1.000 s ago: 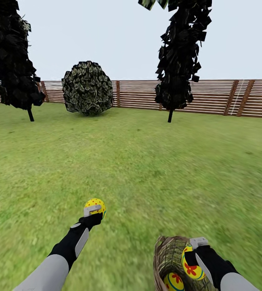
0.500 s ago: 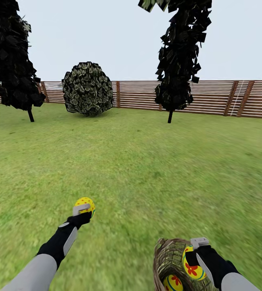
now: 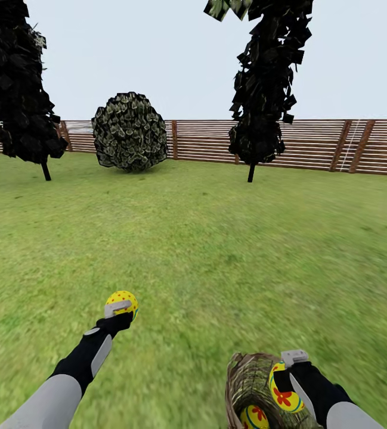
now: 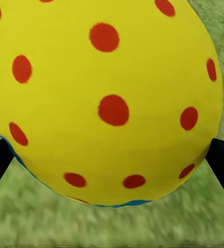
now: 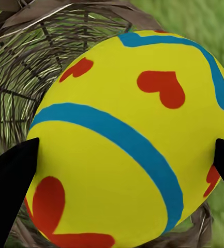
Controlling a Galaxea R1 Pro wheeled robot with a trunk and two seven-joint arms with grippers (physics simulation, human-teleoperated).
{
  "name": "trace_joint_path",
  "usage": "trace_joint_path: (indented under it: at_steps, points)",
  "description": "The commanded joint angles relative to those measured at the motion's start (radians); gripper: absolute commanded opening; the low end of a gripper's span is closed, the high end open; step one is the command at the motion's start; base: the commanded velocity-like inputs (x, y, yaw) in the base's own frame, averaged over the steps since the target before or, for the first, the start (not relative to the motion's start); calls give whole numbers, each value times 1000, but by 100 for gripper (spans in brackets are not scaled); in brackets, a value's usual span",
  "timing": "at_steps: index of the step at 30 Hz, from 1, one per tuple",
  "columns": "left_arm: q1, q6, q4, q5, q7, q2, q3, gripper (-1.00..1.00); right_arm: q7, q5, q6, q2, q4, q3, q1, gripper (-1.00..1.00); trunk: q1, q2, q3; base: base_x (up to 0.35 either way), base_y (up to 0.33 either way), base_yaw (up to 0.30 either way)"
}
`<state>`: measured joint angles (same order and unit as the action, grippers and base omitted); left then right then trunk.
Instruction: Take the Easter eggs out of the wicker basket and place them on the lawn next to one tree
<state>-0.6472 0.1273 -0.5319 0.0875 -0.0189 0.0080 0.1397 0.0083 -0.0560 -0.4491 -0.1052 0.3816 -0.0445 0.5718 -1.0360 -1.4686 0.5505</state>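
Yellow egg (image 4: pixel 106 98), red dots

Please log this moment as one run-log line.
left gripper: shut on dotted egg | right gripper: shut on striped egg | basket: one egg inside

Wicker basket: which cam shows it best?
Head view: the wicker basket sits at the lower edge beside the right pincer, rim and an egg inside visible. Right wrist view gives only its weave behind the held egg.
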Motion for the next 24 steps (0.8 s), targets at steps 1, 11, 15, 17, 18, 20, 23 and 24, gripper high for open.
trace_joint_path:
  at_steps: [1,11,15,17,18,20,23,24]
  points:
    - [0,6,-2,9,-2,0,0,-100,1,-5,-7,-1,2,-5,0,-100,4,7,-2,-199,-48,0]
    - [0,4,-2,12,-3,-3,-3,-100,1,-7,-7,3,2,-5,0,-100,43,77,-34,-18,-5,0]
    - [0,5,-1,12,-2,-4,-5,-100,1,-7,-7,4,2,-5,0,-100,58,105,-46,-263,0,0]
    - [0,4,-2,13,-2,-4,-3,-100,1,-7,-7,4,2,-5,0,-100,66,119,-52,-285,0,0]
    - [0,4,-3,13,-2,-4,-2,-100,1,-7,-7,4,2,-5,0,-100,70,126,-55,-100,0,0]
    - [0,3,-1,13,-1,-5,-4,-100,1,-7,-7,4,2,-5,0,-100,77,140,-62,-56,-25,0]
    - [0,3,1,12,-1,-6,-6,-100,1,-7,-7,4,2,-5,0,-100,85,154,-68,-188,-147,0]
    - [0,3,1,12,-1,-6,-6,-100,1,-7,-7,4,2,-5,0,-100,85,154,-68,-231,-185,0]
